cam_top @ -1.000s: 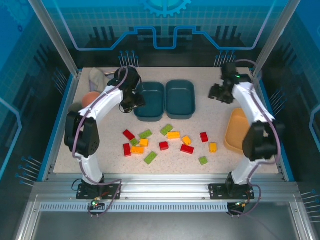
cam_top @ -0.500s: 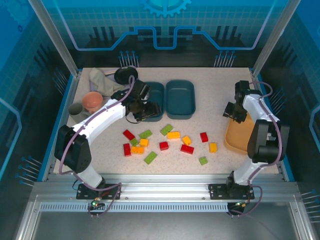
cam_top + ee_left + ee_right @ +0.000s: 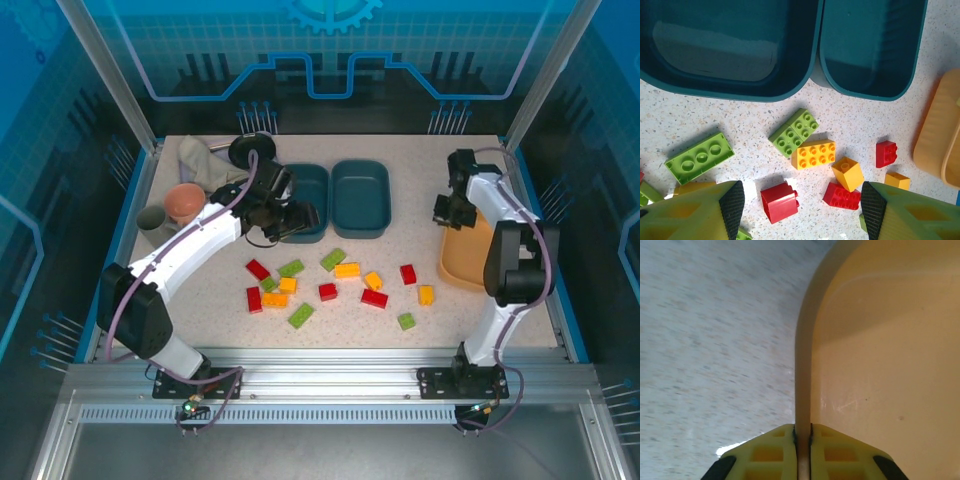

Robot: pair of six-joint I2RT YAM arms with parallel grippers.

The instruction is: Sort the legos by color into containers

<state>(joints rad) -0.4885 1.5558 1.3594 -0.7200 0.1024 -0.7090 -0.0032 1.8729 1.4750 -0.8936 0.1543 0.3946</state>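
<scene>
Two fingers of the right gripper (image 3: 802,440) are pressed together on the thin rim of the yellow-orange tub (image 3: 880,365), with its hollow on one side of them and the table (image 3: 715,315) on the other. The tub is probably light, smooth and slightly flexible, so when held at the wall it may swing or slip. The left gripper (image 3: 802,206) hangs with jaws wide and empty. Just below and ahead of it lie the legos (image 3: 813,154), hard and light, best pinched across flat sides, and beyond them two teal tubs (image 3: 735,45).
</scene>
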